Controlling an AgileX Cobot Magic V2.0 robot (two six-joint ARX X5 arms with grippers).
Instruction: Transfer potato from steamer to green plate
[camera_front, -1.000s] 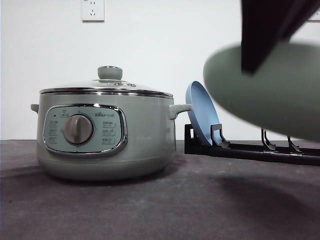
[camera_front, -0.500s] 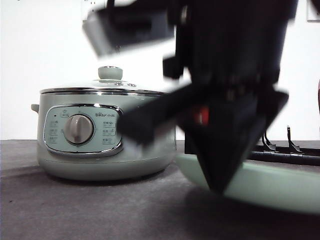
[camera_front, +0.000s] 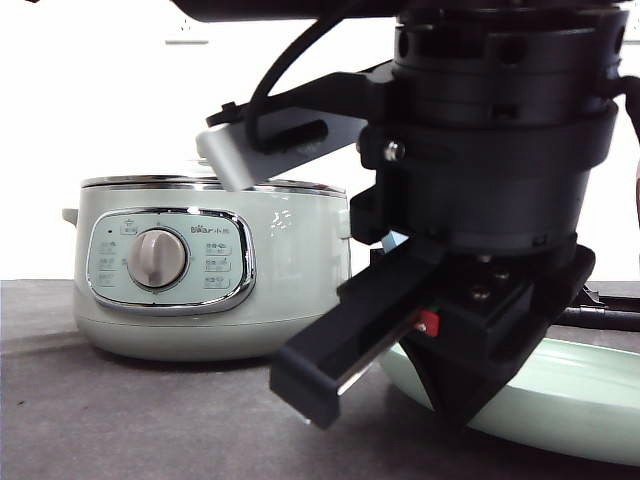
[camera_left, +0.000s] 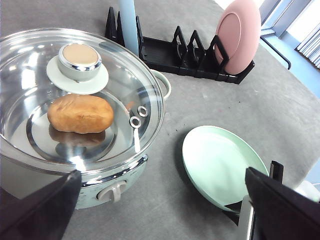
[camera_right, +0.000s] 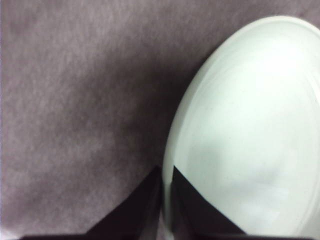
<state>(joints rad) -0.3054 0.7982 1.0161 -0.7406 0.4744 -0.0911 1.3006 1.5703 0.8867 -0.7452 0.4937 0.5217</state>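
Left wrist view: one steamer (camera_left: 75, 125) on the grey table (camera_left: 210, 105), glass lid (camera_left: 100, 80) closed, green knob (camera_left: 79, 61) on top. One potato (camera_left: 80, 114) inside, visible through the lid, lying on the inner tray under the knob. Not out yet.

One green plate (camera_left: 220, 167) on the table beside the steamer, apart from it. Nothing in it. Whether it lies fully flat I can't tell; its near rim is gripped.

One black rack (camera_left: 190, 55) behind both. Two plates stand upright in it: a pink plate (camera_left: 239, 35) at one end, a blue plate (camera_left: 127, 25) at the other, just behind the steamer. Slots between them hold nothing.

Left gripper (camera_left: 165, 200): fingers (camera_left: 45, 207) spread wide apart, holding nothing, hanging above the steamer front and the plate.

Right gripper (camera_right: 166, 200): front view has it low and close to the camera, at the plate's near edge. Right wrist view shows the two fingertips (camera_right: 142, 202) pinched nearly together with the plate rim (camera_right: 172, 145) running between them, so clamped on the plate edge.

Front view: steamer (camera_front: 210, 265) left, with one dial (camera_front: 157, 259) in the chrome-framed panel, lid on. Plate (camera_front: 570, 390) low at right, partly behind the right arm.
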